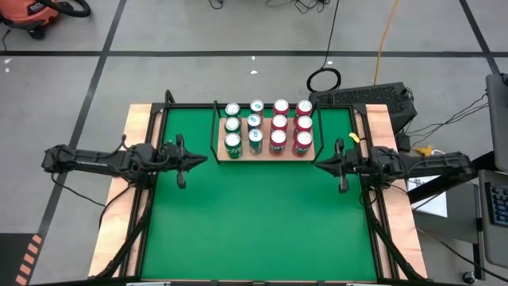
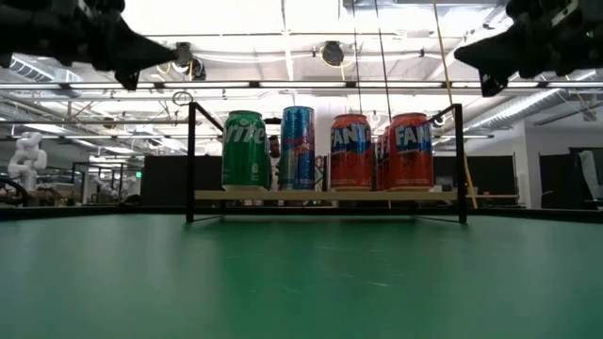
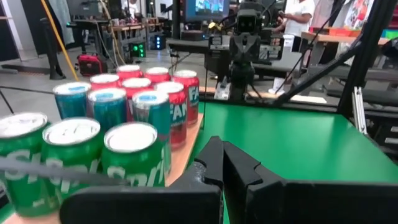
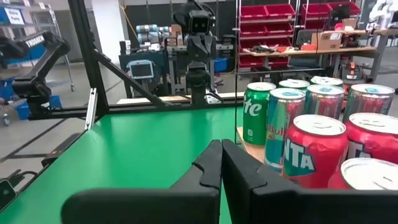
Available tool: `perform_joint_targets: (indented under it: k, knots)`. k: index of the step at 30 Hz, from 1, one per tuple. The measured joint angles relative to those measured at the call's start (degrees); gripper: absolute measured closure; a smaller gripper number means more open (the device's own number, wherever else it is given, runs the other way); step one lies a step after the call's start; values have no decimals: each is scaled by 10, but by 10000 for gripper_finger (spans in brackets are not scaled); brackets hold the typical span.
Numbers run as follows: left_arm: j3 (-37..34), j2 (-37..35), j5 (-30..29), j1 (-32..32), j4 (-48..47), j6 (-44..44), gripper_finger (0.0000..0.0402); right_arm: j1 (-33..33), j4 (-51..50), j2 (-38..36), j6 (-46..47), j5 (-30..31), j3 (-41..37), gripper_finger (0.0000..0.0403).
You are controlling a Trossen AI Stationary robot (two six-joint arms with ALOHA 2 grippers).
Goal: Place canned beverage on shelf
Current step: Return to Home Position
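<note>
The shelf (image 1: 267, 156), a light-wood board with a thin black rail, stands at the far middle of the green table. Standing upright on it are several cans: green ones (image 1: 232, 127) at its left, blue ones (image 1: 255, 123) beside them, red ones (image 1: 291, 127) at its right. In the low view the green (image 2: 244, 151), blue (image 2: 298, 148) and red (image 2: 412, 151) cans show in a row. My left gripper (image 1: 205, 159) is shut and empty, level, just left of the shelf. My right gripper (image 1: 319, 165) is shut and empty, level, just right of it.
Pale wooden strips (image 1: 119, 214) run along both sides of the table, outside a black frame (image 1: 151, 214). The green surface (image 1: 262, 222) in front of the shelf is free room. A black device (image 1: 361, 97) stands beyond the table's far right corner.
</note>
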Motion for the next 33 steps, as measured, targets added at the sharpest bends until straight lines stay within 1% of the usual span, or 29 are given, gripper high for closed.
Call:
perform_joint_targets:
  k: [10,21,28,33]
  knots:
    - [-53,-36,0,0,5,0,402,0,15,-19,1,0,-51,403]
    - [-130,-89,6,0,81,-1,402,0,16,-46,13,-4,-87,403]
    - [-133,-119,6,0,74,4,402,0,25,-81,37,-11,-116,403]
    - [-133,-147,6,0,24,4,402,0,16,-103,32,-12,-117,403]
